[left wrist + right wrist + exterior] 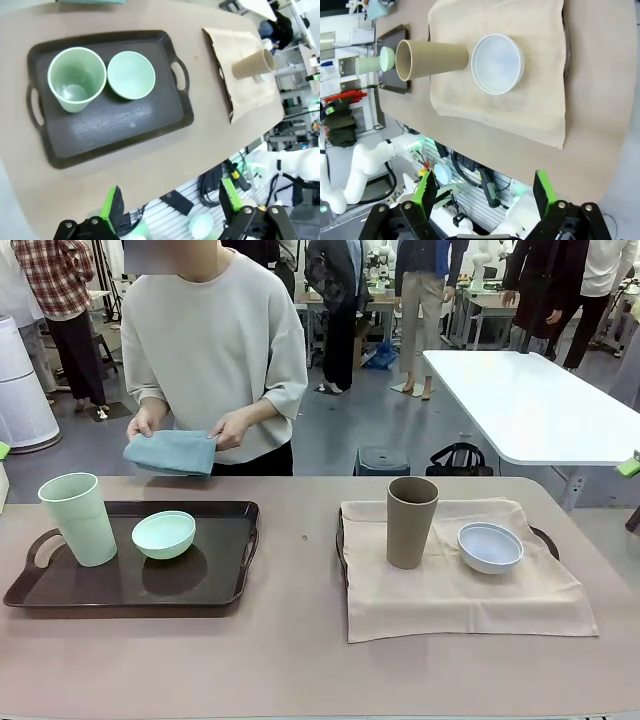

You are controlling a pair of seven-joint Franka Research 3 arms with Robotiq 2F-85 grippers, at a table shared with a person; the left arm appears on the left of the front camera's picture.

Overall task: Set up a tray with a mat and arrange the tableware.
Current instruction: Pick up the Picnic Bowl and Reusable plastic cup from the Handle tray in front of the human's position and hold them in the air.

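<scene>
**Table layout**
- The table (300, 660) carries two trays, well apart.
- A dark tray (60, 590) lies toward the left edge of the table and has no mat on it.
- A second tray (545, 537) lies toward the right edge. A beige mat (470, 600) covers it, so only the rim and a handle show. The near edge of the mat hangs over the tray onto the table.

**Tableware**
- The pale green cup (78, 518) stands upright at the left end of the dark tray, next to the left handle.
- The mint green bowl (164, 534) sits just beside that cup, toward the tray's centre, mouth up.
- The tan-brown cup (411, 522) stands upright on the beige mat, left of the mat's centre.
- The pale bluish-white bowl (490, 546) sits on the same mat to the right of the tan-brown cup. It is near the cup but apart from it.

**Person**
- A person stands at the far edge of the table, behind the dark tray.
- The person holds a folded blue cloth (172, 452) in both hands (230, 430), just above the far edge.

**Tools**
- The left gripper (172, 202) hangs high above the near edge of the table and looks down on the dark tray. Its jaws are spread fully apart and nothing is held.
- The right gripper (485, 192) hangs high above the near edge of the table by the matted tray. Its jaws are spread fully apart and nothing is held
</scene>
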